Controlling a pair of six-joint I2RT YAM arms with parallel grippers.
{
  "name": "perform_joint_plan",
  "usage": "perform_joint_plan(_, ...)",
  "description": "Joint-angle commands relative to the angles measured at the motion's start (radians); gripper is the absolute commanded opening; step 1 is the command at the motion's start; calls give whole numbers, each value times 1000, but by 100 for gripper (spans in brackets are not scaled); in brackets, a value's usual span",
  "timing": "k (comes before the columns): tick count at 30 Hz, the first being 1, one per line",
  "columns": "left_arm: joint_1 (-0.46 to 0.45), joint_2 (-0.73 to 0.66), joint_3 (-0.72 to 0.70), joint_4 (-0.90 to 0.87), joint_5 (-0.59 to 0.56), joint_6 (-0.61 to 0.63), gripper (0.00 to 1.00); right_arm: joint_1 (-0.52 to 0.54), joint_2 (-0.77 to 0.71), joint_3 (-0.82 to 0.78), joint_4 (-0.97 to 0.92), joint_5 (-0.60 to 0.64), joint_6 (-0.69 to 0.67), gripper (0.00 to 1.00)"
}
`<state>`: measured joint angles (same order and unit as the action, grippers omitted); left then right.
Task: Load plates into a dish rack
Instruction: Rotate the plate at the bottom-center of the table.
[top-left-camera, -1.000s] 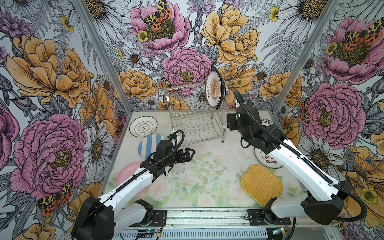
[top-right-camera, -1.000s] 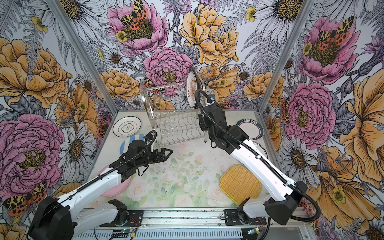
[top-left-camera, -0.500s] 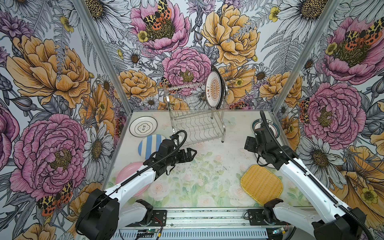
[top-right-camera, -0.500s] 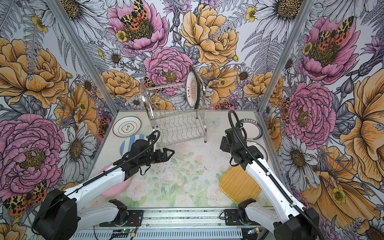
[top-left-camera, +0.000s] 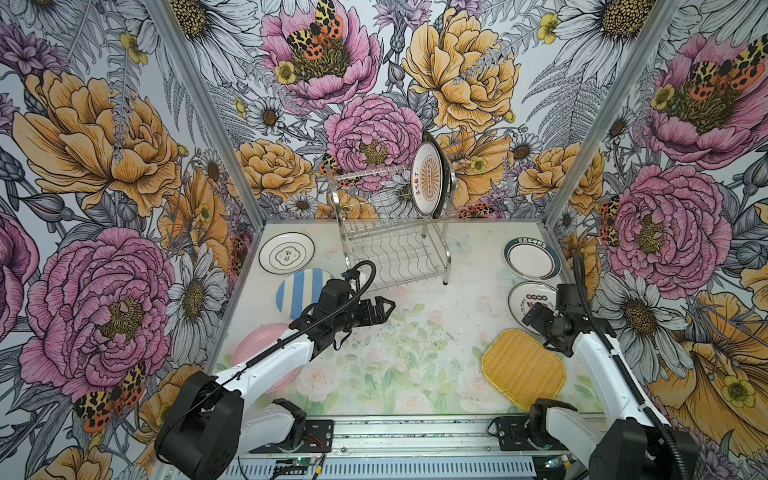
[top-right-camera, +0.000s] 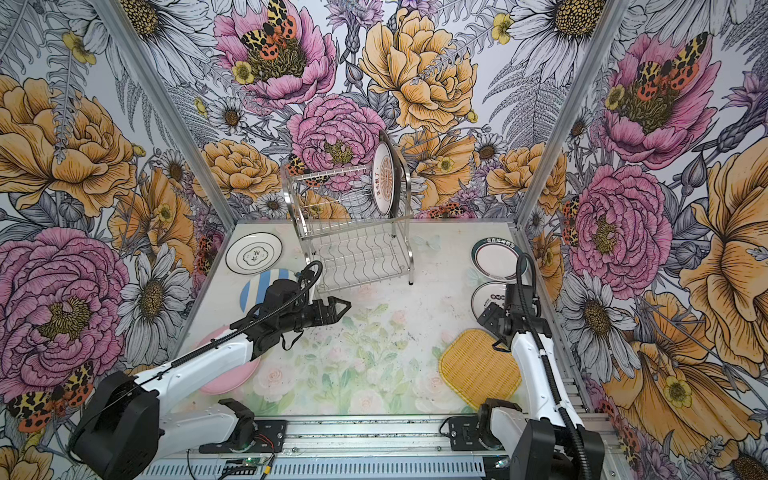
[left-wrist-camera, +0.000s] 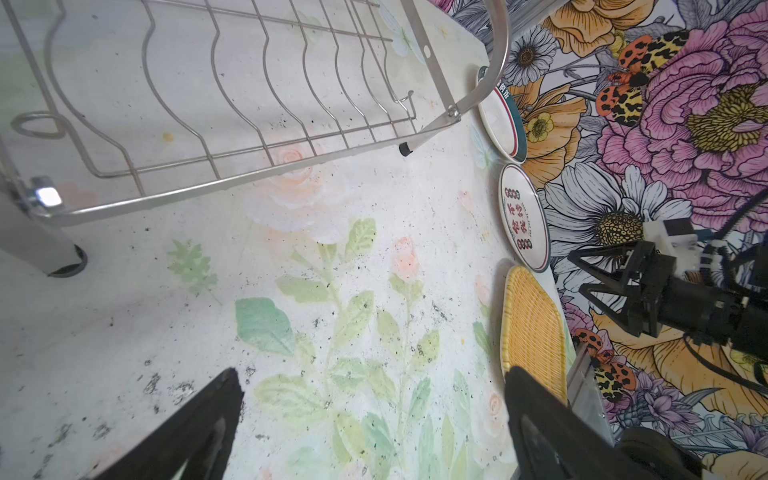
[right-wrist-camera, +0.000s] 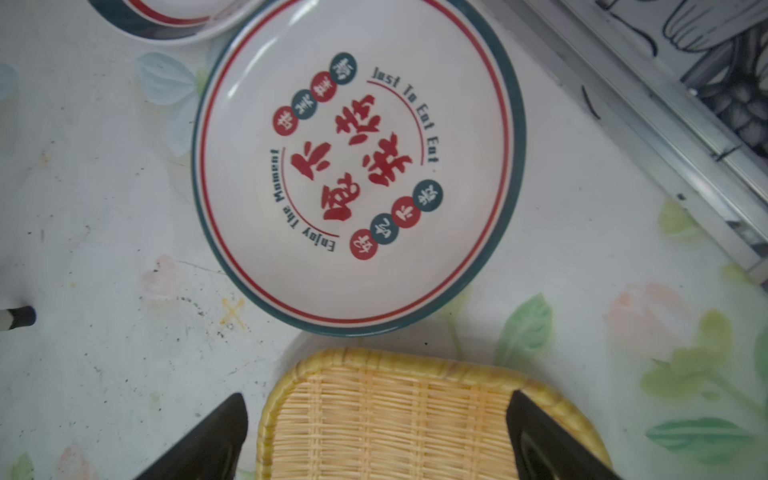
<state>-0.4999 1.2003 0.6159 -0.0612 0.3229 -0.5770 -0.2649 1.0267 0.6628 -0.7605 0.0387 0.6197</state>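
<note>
The dish rack (top-left-camera: 390, 245) stands at the back middle, and an orange sunburst plate (top-left-camera: 428, 183) stands upright in its upper tier. On the right lie a teal-rimmed plate (top-left-camera: 532, 258), a red-lettered plate (right-wrist-camera: 357, 166) and a yellow woven square plate (top-left-camera: 523, 368). My right gripper (right-wrist-camera: 376, 401) hovers open over the woven plate's edge nearest the red-lettered plate, holding nothing. On the left lie a white ringed plate (top-left-camera: 286, 252), a blue striped plate (top-left-camera: 301, 286) and a pink plate (top-left-camera: 257, 345). My left gripper (top-left-camera: 386, 309) hangs open and empty in front of the rack's lower shelf (left-wrist-camera: 249, 83).
Flowered walls close in the table on three sides, with metal corner posts (top-left-camera: 557, 199) next to the right-hand plates. A rack leg (left-wrist-camera: 405, 147) stands on the floral tabletop (top-left-camera: 395, 353). The arm bases sit on a rail (top-left-camera: 415, 432) along the front edge.
My right arm has drawn back from the rack to the table's right side, above the woven and red-lettered plates, opening its jaws wider. My left gripper has barely shifted.
</note>
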Motion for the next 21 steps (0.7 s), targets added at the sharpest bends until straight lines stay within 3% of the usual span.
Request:
perform_joint_plan(1,-5,5,-10,31,22,-2,99,-84,-35,-35,-3,-45,46,99)
perform_joint_plan(12,1,21,14,9,35,14,99,-423,1,-72,7,-128,11,99)
perform_joint_plan(21,0,52,31,17,42,16,99,-461,41,-104,35,-180,52,99)
